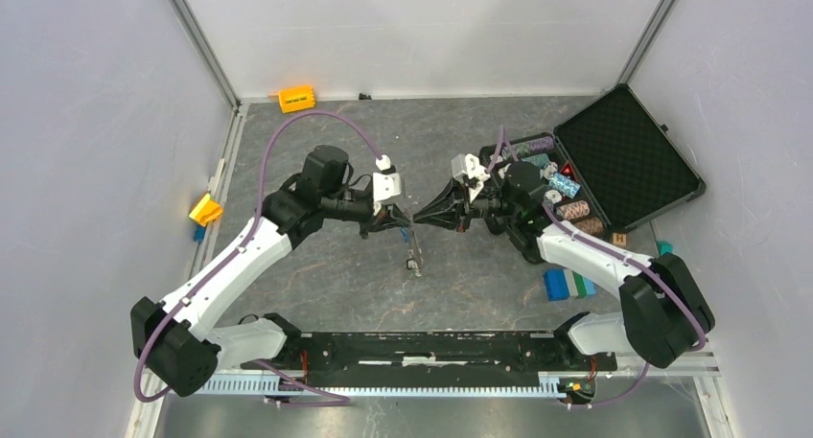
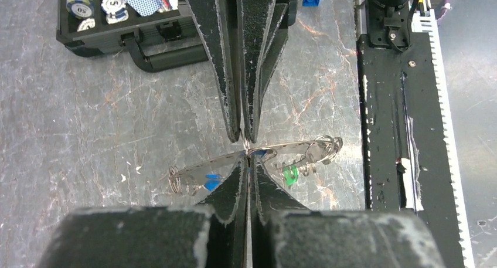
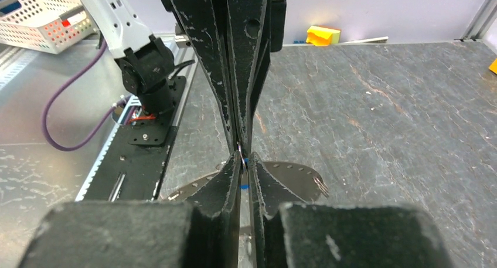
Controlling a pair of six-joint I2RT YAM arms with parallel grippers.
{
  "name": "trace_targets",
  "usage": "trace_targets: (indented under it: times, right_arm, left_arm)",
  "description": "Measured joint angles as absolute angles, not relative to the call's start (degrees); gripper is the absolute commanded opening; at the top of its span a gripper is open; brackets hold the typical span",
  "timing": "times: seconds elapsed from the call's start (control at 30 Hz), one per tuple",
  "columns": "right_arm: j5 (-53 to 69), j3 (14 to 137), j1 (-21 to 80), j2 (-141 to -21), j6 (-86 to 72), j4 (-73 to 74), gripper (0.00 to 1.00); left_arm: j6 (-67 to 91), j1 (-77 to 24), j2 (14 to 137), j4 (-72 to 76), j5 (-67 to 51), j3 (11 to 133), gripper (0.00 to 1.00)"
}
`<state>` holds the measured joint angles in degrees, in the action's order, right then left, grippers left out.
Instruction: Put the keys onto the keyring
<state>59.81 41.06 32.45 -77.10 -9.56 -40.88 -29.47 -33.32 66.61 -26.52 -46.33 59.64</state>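
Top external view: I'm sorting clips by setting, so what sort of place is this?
Probably a robot lab test cell: bare white walls on metal framing close in the table, a left arm and right arm are bolted to a black rail, and an open case of chips sits as a prop.

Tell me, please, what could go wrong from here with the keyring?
1. The left gripper and right gripper meet tip to tip on the thin keyring. A small misalignment may make them collide or twist the ring loose.
2. The keys, with a blue tag and a green tag, hang loosely below it. A slipped grip would likely drop everything onto the table.
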Motion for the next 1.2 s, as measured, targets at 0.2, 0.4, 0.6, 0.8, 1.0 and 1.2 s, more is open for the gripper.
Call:
trace_targets:
  times: [0.2, 0.4, 0.6, 0.8, 1.0, 1.2]
  right_arm:
    - [58.8, 41.7, 32.6, -76.8, -3.4, -33.5, 0.16]
    - [57.8, 42.1, 33.3, -76.8, 0.6, -28.3, 0.26]
    - [58.2, 43.5, 33.4, -76.2, 5.7, -23.0, 0.36]
    - [59.6, 45.2, 33.7, -75.0, 10.9, -18.3, 0.38]
    - [61.1, 45.2, 34.4, -74.9, 9.2, -19.7, 0.39]
    - [62.0, 45.2, 35.2, -75.5, 5.5, -23.6, 0.39]
  left_arm:
    - [-29.5, -33.6, 66.7, -29.6, -44.2, 61.2, 0.02]
    - [-31.0, -35.5, 67.7, -34.0, -41.5, 65.1, 0.02]
    - [-34.2, -37.5, 70.5, -42.1, -37.0, 69.8, 0.02]
    - [-36.2, -38.6, 72.6, -48.4, -33.0, 73.5, 0.02]
    - [-36.9, -40.9, 72.9, -50.9, -30.7, 74.1, 0.02]
    - [-37.1, -41.9, 73.9, -51.0, -30.0, 74.4, 0.02]
